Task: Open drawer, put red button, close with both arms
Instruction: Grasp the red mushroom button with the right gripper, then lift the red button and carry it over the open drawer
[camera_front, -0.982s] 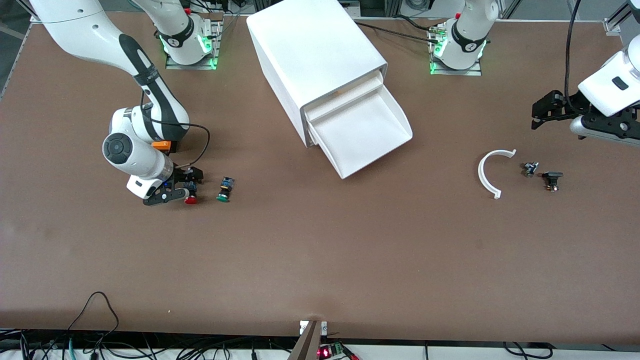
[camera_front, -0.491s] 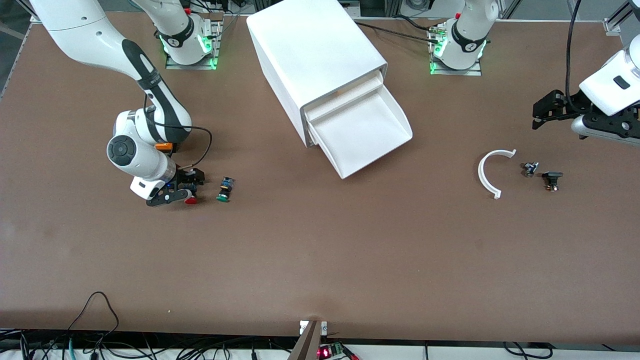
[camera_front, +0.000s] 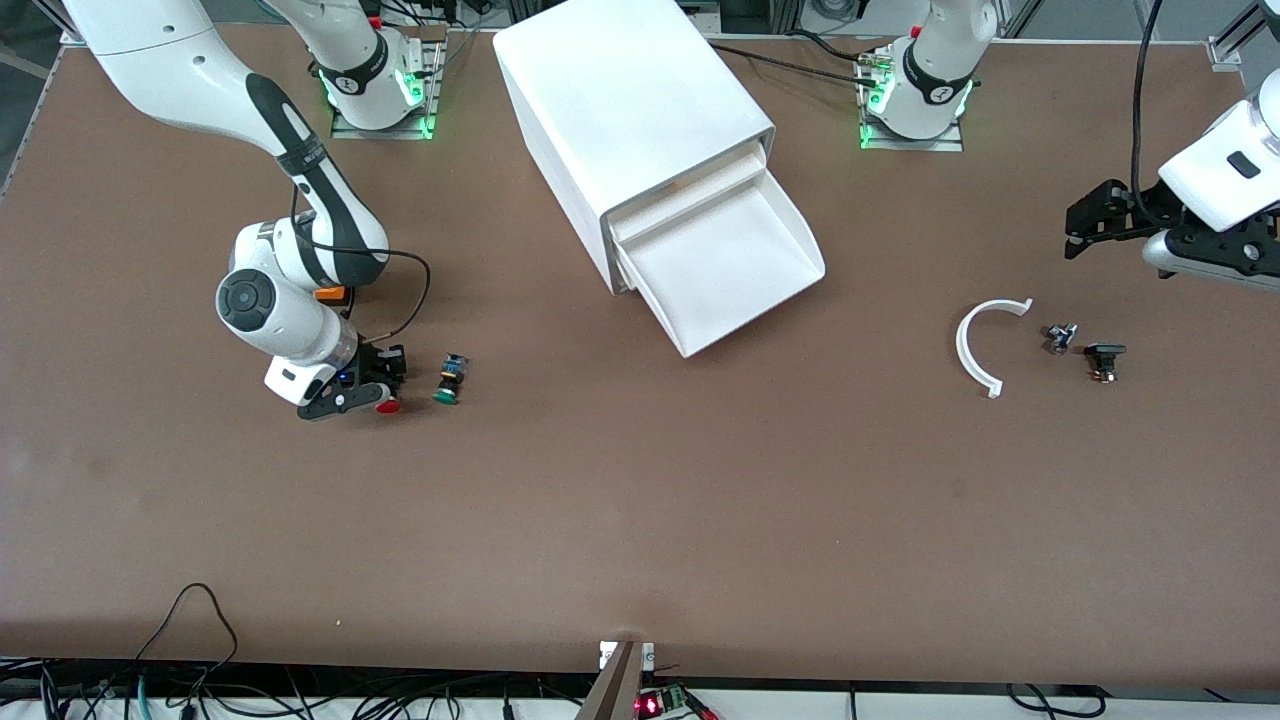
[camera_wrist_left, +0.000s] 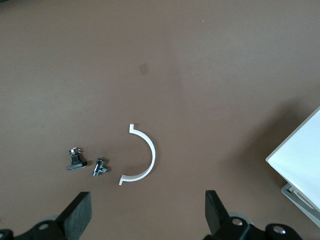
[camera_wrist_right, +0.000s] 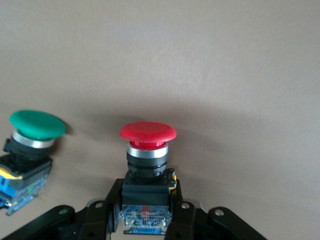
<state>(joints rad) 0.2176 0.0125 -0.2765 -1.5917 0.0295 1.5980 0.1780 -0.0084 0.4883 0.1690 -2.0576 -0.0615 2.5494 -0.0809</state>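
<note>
Black fingers of the right gripper (camera_front: 362, 392) are closed on the black blocky body of the red button (camera_wrist_right: 148, 132), low at the worktop (camera_front: 640, 520) toward the right arm's end. Just beside it lies the green-capped button switch (camera_front: 447, 392). If the hold is weak, the red button might slip out on the way to the open, wide white plastic drawer (camera_front: 722, 262). Over the worktop at its own end, the left gripper (camera_wrist_left: 145, 217) waits, wide open and empty.
</note>
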